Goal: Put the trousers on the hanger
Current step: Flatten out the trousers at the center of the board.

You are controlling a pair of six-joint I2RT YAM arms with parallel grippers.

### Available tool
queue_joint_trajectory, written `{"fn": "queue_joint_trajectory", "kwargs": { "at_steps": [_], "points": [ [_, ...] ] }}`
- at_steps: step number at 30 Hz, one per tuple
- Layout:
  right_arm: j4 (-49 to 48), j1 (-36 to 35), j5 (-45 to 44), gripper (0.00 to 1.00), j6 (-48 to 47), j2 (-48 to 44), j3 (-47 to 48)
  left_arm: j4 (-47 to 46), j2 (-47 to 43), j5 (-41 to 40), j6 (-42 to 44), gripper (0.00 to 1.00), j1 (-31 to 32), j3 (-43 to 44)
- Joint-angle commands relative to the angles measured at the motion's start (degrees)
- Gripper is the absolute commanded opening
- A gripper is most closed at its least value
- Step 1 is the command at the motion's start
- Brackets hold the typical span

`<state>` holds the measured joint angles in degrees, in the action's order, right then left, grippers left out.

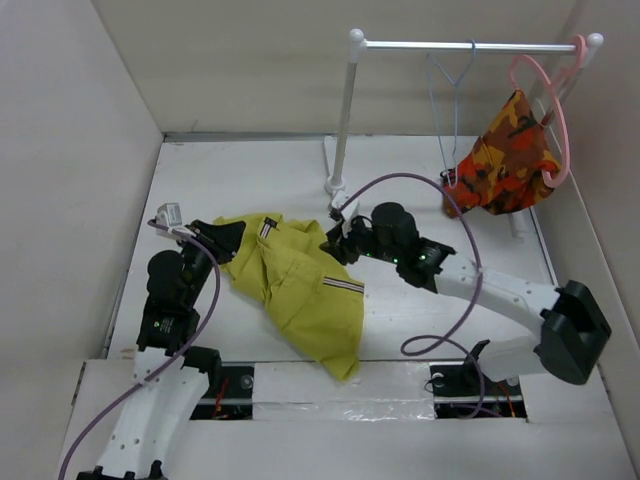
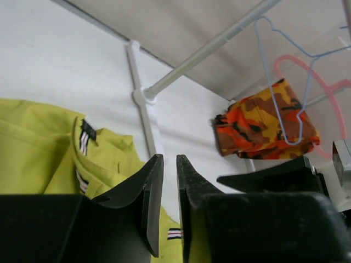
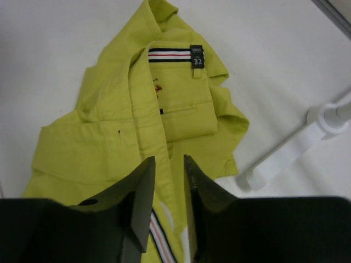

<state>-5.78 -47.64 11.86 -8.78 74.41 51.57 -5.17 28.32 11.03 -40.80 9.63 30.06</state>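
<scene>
The mustard-yellow trousers lie crumpled on the white table, with the striped waistband facing up. The pale-blue wire hanger hangs empty on the rail; it also shows in the left wrist view. My left gripper is at the trousers' left edge, its jaws almost together with only a thin slit and nothing between them. My right gripper hovers over the trousers' upper right edge, its jaws a little apart, with the cloth showing below the gap.
A white clothes rail on a post stands at the back. A pink plastic hanger on it carries an orange-red camouflage garment. White walls close in the table on the left, back and right.
</scene>
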Motion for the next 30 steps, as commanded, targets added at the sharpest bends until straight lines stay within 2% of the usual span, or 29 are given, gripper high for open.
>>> {"fn": "queue_joint_trajectory", "kwargs": {
  "at_steps": [1,3,6,8,10,12,17,20,25,27,28,29,30],
  "points": [
    [-6.8,-0.8,3.8,0.49,-1.5,8.2,6.3,4.2,-1.2,-5.2,0.5,0.14,-0.2,1.0],
    [-6.3,-0.8,5.2,0.70,-2.9,12.3,10.6,5.1,-1.7,-6.9,-0.2,0.25,-0.2,-0.1],
    [-6.6,-1.3,6.1,0.84,-4.0,19.0,15.6,4.8,-2.4,-8.2,-1.2,0.41,-0.2,-2.0],
    [-4.7,-1.3,7.9,0.87,-4.6,22.2,18.6,4.1,-2.5,-8.8,-1.7,0.49,-0.2,-4.0],
    [-3.6,-1.8,9.8,0.90,-5.1,25.9,22.3,3.0,-2.1,-9.6,-3.1,0.52,-0.2,-5.6],
    [-2.8,-2.4,10.1,0.93,-5.7,28.6,24.6,1.6,-1.6,-10.1,-4.2,0.53,-0.2,-8.1],
    [-1.5,-3.0,11.4,0.94,-6.0,32.3,26.6,-1.3,1.1,-9.4,-6.1,0.54,-0.2,-13.3],
    [-1.2,-3.0,12.1,0.91,-6.1,33.1,26.6,-1.1,2.4,-8.7,-5.9,0.54,-0.2,-14.8],
    [-3.0,-3.0,14.3,0.77,-4.5,31.0,23.2,3.3,2.3,-10.5,-3.9,0.59,-0.2,-16.4],
    [-3.0,-3.0,14.9,0.57,-4.2,29.8,21.7,2.9,2.4,-10.0,-4.1,0.60,-0.2,-18.0],
    [-3.4,-3.0,15.8,0.53,-4.1,29.5,21.1,2.6,2.8,-9.7,-4.3,0.60,-0.2,-18.5],
    [-4.0,-3.0,16.5,0.44,-3.9,29.1,20.4,2.4,3.1,-9.4,-4.4,0.60,-0.2,-19.2],
    [-4.2,-3.0,17.2,0.26,-3.6,28.6,19.4,2.1,3.4,-9.1,-4.2,0.60,-0.2,-19.4]
  ]
}}
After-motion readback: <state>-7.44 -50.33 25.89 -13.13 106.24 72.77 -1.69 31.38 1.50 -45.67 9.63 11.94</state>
